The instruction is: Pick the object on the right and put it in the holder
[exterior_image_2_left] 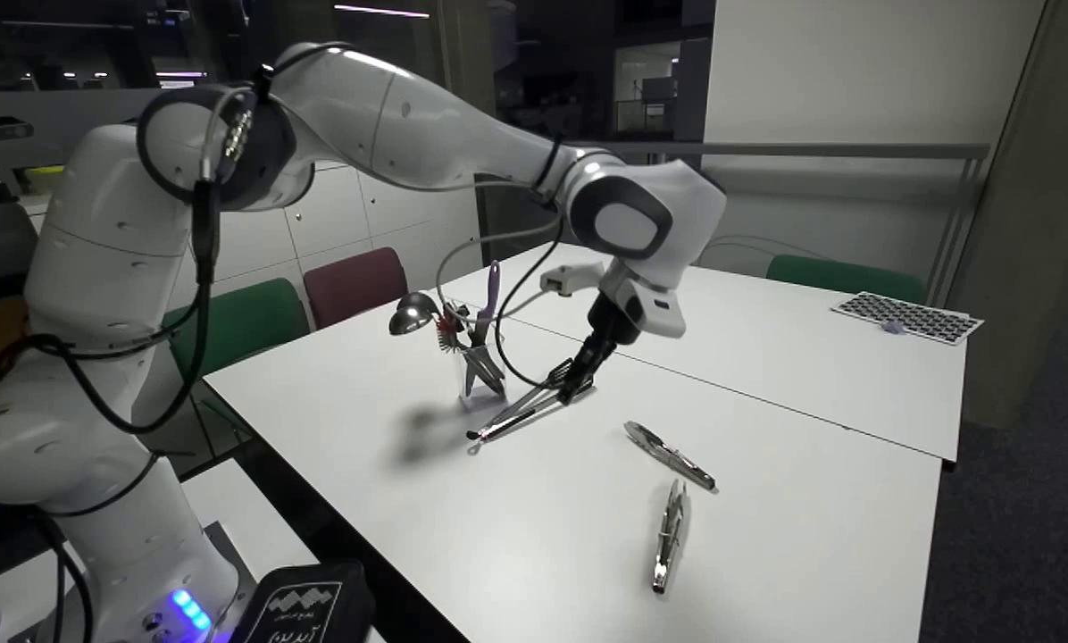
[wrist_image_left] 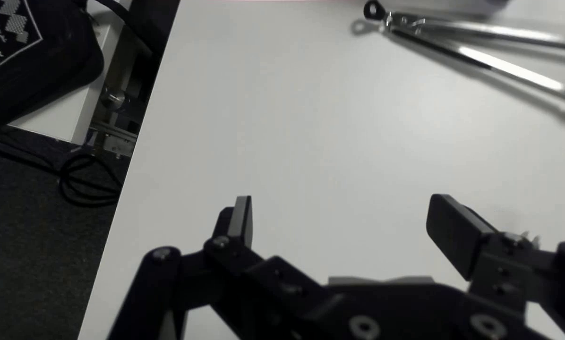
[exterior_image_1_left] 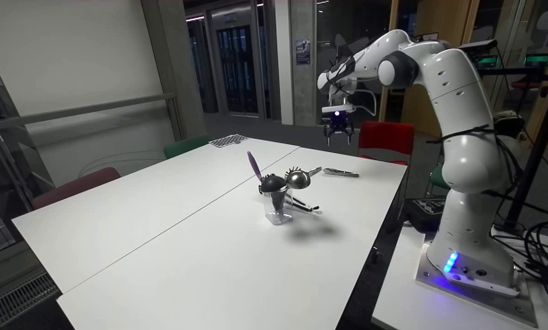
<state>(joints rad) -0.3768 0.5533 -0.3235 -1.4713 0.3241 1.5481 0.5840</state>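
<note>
Mid-frame in an exterior view, we see a clear, glossy holder (exterior_image_1_left: 285,214), probably plastic, a polished metal ladle (exterior_image_1_left: 299,179) and a smooth, satin tabletop (exterior_image_1_left: 228,261).

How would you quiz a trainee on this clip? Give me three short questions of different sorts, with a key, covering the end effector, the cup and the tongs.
1. True or false: the end effector stands open with nothing held in it.

2. Pick one. What colour is the tall handle leaning out of the clear cup?
A. Yellow
B. Purple
C. White

3. Fill in the blank: in an exterior view, the silver tongs nearest the camera lie on the ____, outside the clear cup.

Key: 1. True. 2. B, purple. 3. Table.
</note>
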